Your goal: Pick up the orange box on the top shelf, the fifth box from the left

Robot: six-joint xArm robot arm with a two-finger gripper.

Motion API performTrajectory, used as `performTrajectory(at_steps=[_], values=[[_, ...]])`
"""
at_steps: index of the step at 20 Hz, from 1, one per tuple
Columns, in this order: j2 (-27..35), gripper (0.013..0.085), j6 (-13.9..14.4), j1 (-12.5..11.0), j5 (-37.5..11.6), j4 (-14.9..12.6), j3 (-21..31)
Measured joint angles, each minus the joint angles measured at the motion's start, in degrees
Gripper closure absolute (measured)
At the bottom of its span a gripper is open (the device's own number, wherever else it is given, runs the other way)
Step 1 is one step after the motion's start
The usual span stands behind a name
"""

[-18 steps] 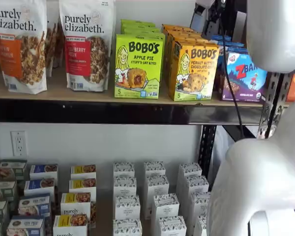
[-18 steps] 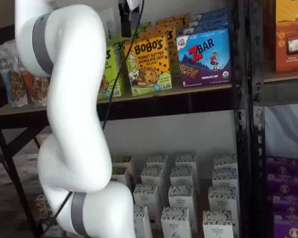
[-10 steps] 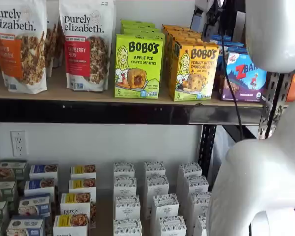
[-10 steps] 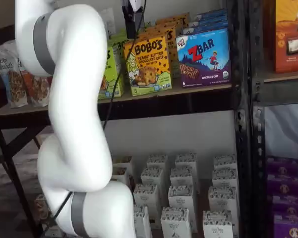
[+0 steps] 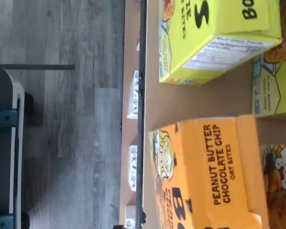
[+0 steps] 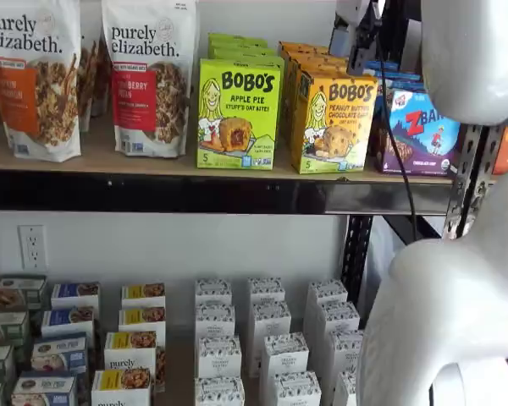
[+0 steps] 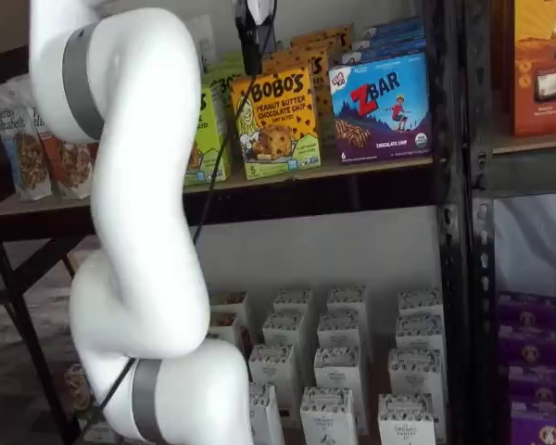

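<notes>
The orange box [image 6: 332, 123] is a yellow-orange Bobo's Peanut Butter Chocolate Chip carton. It stands upright at the front of a row on the top shelf [image 6: 195, 193], between a lime-green box and a blue box. It shows in both shelf views [image 7: 278, 125] and fills part of the wrist view [image 5: 209, 176]. My gripper [image 7: 252, 67] hangs from the view's top edge with its cable, just above the orange box's top left corner. Its black fingers show as one dark piece with no plain gap and nothing in them.
A lime-green Bobo's Apple Pie box [image 6: 239, 114] stands left of the orange box and a ZBar box [image 6: 419, 131] stands right of it. Granola bags [image 6: 151, 76] stand further left. White cartons [image 6: 262, 338] fill the lower shelf. My white arm [image 7: 139, 185] stands before the shelves.
The gripper has made about a quarter turn and has hardly moved from its place. The boxes have not moved.
</notes>
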Motion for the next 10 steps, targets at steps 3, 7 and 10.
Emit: performTrajectory(at_steps=[3,7,10], values=[[0.31,0.0130,-0.10,0.08,-0.47,-0.48,0.04],[0.83,0.0130,-0.24,0.20,-1.31,-1.13,0.13],[1.65,0.0130,-0.25,0.22,-0.96,-1.22,-0.58]])
